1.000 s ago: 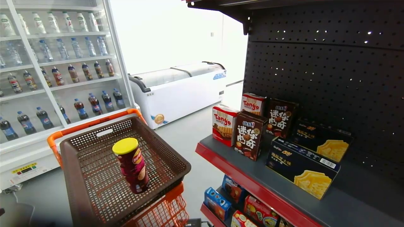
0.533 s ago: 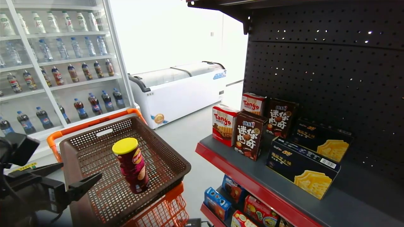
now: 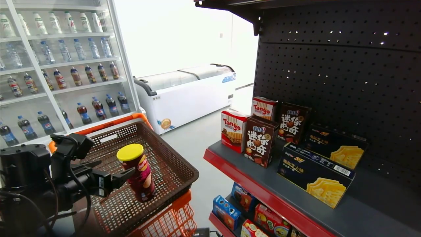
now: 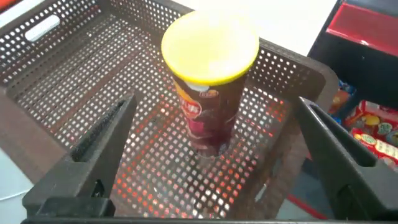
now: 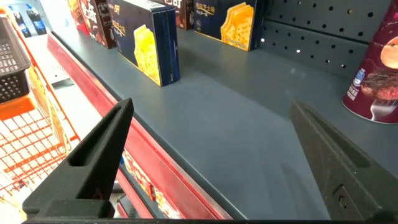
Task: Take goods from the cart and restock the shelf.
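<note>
**Left fingers (image 4: 102,140) spread wide at the can (image 3: 136,172) in the basket (image 3: 184,171)**

Both fingers of my left gripper (image 3: 116,166) stand far apart and hold nothing. From my left wrist I see the can upright straight ahead, in line with the gap between the two tips, with a yellow lid above a dark red side. From the head, one tip lies just beside the can's side, and I cannot tell whether it touches. The can stands on the floor of the brown mesh basket, which sits on top of the orange cart (image 3: 171,220).

My right gripper (image 5: 211,104) also has its fingers wide apart and empty. It hangs over a bare stretch of the grey shelf (image 5: 249,143), behind the red front edge. Near it on that board stand dark blue boxes (image 5: 149,43) with yellow biscuits pictured on them, and a dark red tub (image 5: 376,81) close to the holed back wall. Farther along the shelf, from the head, are red-and-white boxes (image 3: 233,130) and brown boxes (image 3: 260,140), standing upright in pairs.

Beyond the cart are a white chest freezer (image 3: 187,95) and a glass-fronted cooler (image 3: 65,65) lined with bottles.
</note>
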Robot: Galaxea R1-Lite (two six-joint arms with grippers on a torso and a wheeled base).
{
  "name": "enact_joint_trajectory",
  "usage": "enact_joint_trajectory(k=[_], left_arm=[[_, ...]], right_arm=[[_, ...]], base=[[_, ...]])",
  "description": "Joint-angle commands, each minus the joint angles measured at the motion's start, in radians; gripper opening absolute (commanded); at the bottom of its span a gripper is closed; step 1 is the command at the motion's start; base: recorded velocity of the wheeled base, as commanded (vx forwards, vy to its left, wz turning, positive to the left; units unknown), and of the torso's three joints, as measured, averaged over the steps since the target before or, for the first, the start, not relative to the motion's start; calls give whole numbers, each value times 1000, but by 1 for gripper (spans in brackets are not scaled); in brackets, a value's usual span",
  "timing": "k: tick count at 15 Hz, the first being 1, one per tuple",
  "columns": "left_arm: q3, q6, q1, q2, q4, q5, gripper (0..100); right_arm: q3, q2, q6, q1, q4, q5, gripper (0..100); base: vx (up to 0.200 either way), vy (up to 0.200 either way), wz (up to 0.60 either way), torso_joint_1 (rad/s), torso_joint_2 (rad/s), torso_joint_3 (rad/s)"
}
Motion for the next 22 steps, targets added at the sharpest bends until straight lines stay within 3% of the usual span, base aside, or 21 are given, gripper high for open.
enact_joint_trajectory(k=[1,5,10,14,22], left_arm=[[47,-1,-21,146,-118,22,100],[96,2,-30,281,-350,56,100],[107,59,-30,484,-661,66,100],[90,71,-36,568,-689,71,100],[-34,72,-59,669,-689,73,100]], right_arm=[[0,1,0,0,0,-1,100],[0,1,0,0,0,1,100],[0,1,0,0,0,-1,100],[0,1,0,0,0,1,100],[0,1,0,0,0,-1,100]], base=[[0,0,0,0,0,0],[0,0,0,0,0,0],[0,0,0,0,0,0],[0,0,0,0,0,0],[0,0,0,0,0,0]])
